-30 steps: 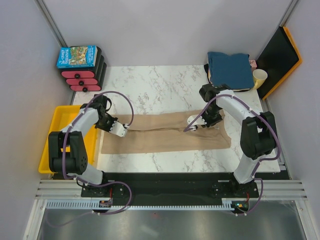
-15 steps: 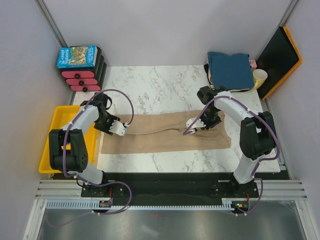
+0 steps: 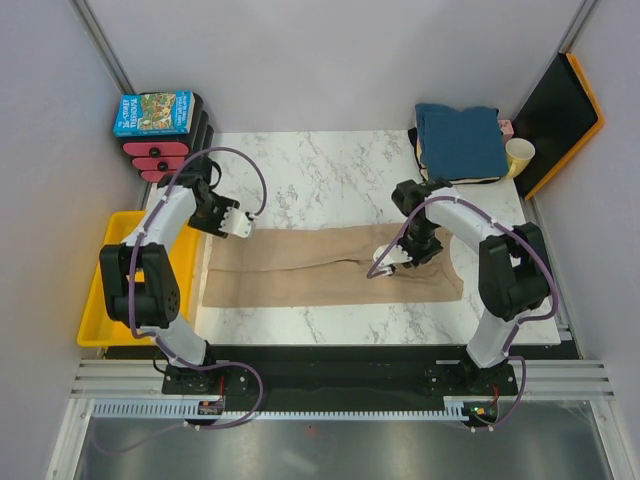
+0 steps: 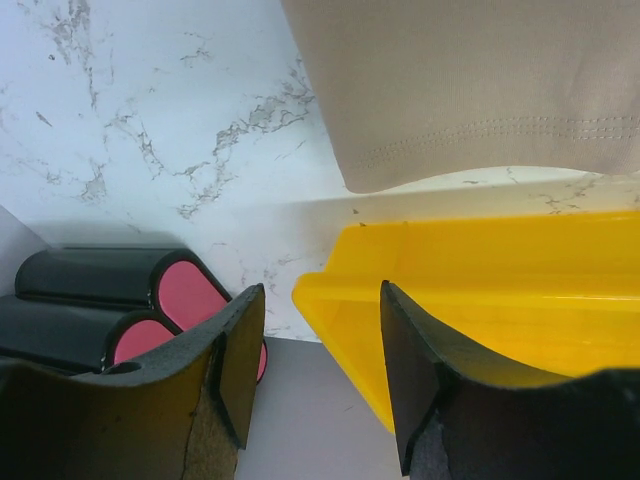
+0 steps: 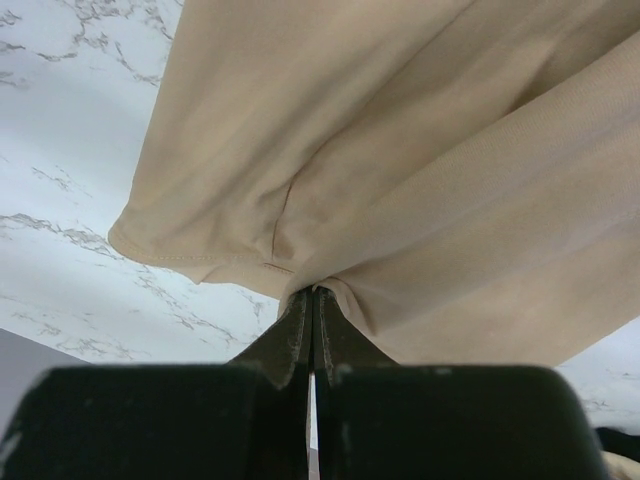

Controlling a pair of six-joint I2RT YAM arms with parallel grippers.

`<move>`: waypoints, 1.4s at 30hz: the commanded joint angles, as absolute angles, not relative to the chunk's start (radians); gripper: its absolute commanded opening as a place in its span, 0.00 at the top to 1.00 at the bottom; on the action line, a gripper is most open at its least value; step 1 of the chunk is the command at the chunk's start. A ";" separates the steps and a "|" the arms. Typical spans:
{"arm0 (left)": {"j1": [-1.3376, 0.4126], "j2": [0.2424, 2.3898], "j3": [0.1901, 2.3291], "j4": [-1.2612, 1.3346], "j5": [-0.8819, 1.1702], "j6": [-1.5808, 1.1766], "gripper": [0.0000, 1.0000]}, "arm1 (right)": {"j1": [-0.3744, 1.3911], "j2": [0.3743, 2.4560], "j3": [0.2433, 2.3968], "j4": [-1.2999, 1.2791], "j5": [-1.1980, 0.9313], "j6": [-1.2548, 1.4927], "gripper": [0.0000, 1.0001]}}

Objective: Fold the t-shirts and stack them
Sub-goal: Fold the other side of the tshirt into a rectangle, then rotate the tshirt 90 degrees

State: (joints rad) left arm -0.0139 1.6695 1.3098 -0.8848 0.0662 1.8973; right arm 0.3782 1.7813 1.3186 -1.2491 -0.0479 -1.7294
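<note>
The left gripper (image 3: 240,224) has let go of the tan t-shirt (image 3: 320,270) and drawn back toward the far-left part of the marble table (image 3: 310,170); the right gripper (image 3: 383,265) has slid slightly nearer the table's front edge.

The left gripper's jaws stand moderately apart with nothing between them. In its wrist view the gap frames the table's left edge, a corner of the yellow tray (image 4: 500,280) beside it, and the shirt's hemmed corner lying clear of the fingers. The right gripper's jaws are pressed together on a bunched fold of the tan t-shirt, right of the table's middle. The shirt lies as a long flat band across the table's near half. A folded teal t-shirt (image 3: 460,138) sits at the table's far-right corner.
</note>
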 commanded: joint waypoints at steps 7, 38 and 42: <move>-0.109 1.720 1.281 -0.876 0.118 1.781 0.41 | 0.417 1.724 1.270 -1.299 -0.020 -1.767 0.80; -0.202 1.879 1.310 -0.617 0.031 1.562 0.42 | 0.279 1.875 1.474 -1.023 -0.107 -1.440 1.00; -0.207 1.878 1.298 -0.618 0.026 1.557 0.42 | 0.275 1.878 1.436 -0.988 -0.092 -1.471 1.00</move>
